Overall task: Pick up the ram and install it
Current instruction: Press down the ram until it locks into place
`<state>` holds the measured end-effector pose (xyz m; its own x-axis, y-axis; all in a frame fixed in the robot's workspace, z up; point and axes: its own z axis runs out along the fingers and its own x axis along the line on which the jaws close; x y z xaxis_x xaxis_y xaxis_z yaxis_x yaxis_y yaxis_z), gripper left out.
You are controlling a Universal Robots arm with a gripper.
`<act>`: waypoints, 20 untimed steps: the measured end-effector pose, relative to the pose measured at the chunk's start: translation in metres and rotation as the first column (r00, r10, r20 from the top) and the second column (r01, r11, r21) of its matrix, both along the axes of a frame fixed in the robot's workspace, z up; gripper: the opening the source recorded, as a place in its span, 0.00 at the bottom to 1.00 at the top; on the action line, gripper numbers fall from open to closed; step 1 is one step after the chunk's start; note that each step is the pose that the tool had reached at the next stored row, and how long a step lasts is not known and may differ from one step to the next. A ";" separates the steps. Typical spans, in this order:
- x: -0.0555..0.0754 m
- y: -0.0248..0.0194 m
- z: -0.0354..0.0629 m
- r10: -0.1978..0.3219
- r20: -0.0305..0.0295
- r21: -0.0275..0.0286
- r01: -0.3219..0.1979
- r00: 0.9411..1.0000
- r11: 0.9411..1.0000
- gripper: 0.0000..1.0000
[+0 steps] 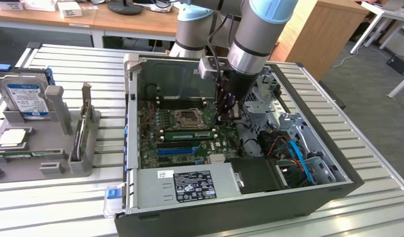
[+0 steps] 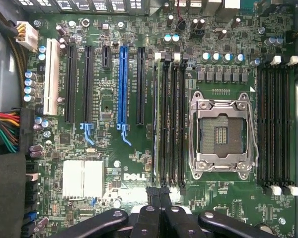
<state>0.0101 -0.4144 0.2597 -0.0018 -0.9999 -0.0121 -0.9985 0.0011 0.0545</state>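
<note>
One ram (image 1: 185,134), green stick w/ pale label, sits upright in memory slots (image 2: 173,119) just beside CPU socket (image 1: 187,118), prob light, stiff but fragile, so hold by long top edge, not chips; gripper (image 2: 159,192) fingers pressed together, empty, over slots' end nr socket.

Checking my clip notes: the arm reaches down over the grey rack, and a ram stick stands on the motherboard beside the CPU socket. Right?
Not quite. The exterior view shows the arm reaching into the open case, its gripper above the motherboard, not over the rack. The ram does stand beside the socket.
</note>
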 end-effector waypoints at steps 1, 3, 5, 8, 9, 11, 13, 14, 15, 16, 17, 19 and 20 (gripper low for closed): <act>0.000 0.0000 -0.0007 0.000 0.000 0.000 0.000 1.000 1.000 0.11; 0.000 0.0000 -0.0022 0.000 0.000 0.000 0.000 1.000 1.000 0.11; 0.000 0.0000 -0.0036 0.000 0.000 0.000 0.000 1.000 1.000 0.11; 0.000 0.0000 -0.0049 0.000 0.000 0.000 0.000 1.000 1.000 0.11; 0.000 0.0000 -0.0049 0.000 0.000 0.000 0.000 1.000 1.000 0.11; 0.000 0.0000 -0.0049 0.000 0.000 0.000 0.000 1.000 1.000 0.11; 0.000 0.0000 -0.0051 0.000 0.000 0.000 0.000 1.000 1.000 0.11; 0.000 0.0000 -0.0055 0.000 0.000 0.000 0.000 1.000 1.000 0.11; 0.000 0.0001 -0.0061 0.000 0.000 0.001 0.000 1.000 1.000 0.11; 0.000 0.0000 -0.0065 0.000 0.000 0.000 0.000 1.000 1.000 0.11; 0.000 0.0000 -0.0067 0.000 0.000 0.000 0.000 1.000 1.000 0.11; 0.000 0.0000 -0.0067 0.000 0.000 0.000 0.000 1.000 1.000 0.11; 0.000 0.0000 -0.0067 0.000 0.000 0.000 0.000 1.000 1.000 0.11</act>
<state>0.0101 -0.4144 0.2529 -0.0018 -0.9999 -0.0119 -0.9985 0.0011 0.0545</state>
